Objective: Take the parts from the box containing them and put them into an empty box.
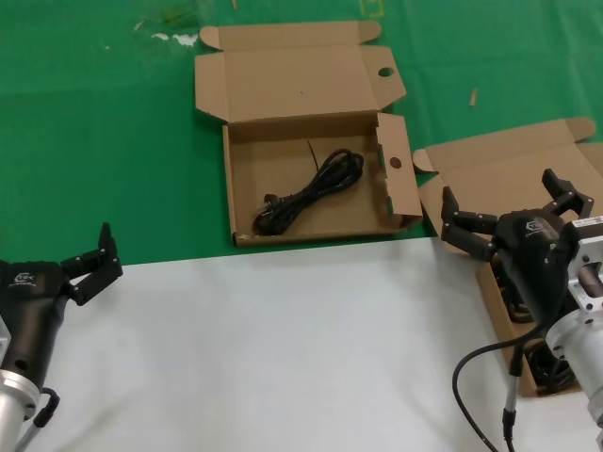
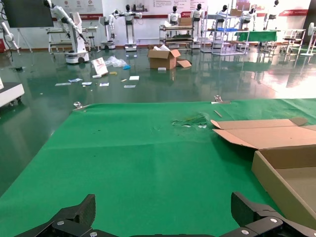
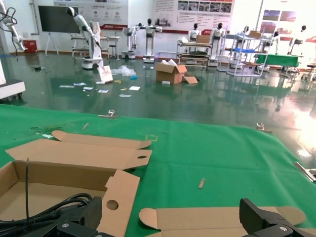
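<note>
The wide box with round holes [image 1: 247, 174] lies open at the middle of the green cloth, and one black cable bundle [image 1: 309, 193] rests inside it. The box with ear tabs [image 1: 499, 169] lies open at the right; more black cables [image 1: 554, 369] show in it, mostly hidden by my right arm. My right gripper [image 1: 501, 202] hovers open above that box's lid with nothing between its fingers. In the right wrist view, the gripper [image 3: 173, 215] looks over the lid [image 3: 207, 219], with the holed box [image 3: 118, 192] and its cable [image 3: 44, 210] beside it. My left gripper [image 1: 92, 268] waits open at the lower left.
A white sheet [image 1: 283, 348] covers the near half of the table, and green cloth [image 1: 94, 141] covers the far half. In the left wrist view, the open left gripper [image 2: 163, 210] faces bare green cloth, with the holed box's wall [image 2: 281, 173] at one side.
</note>
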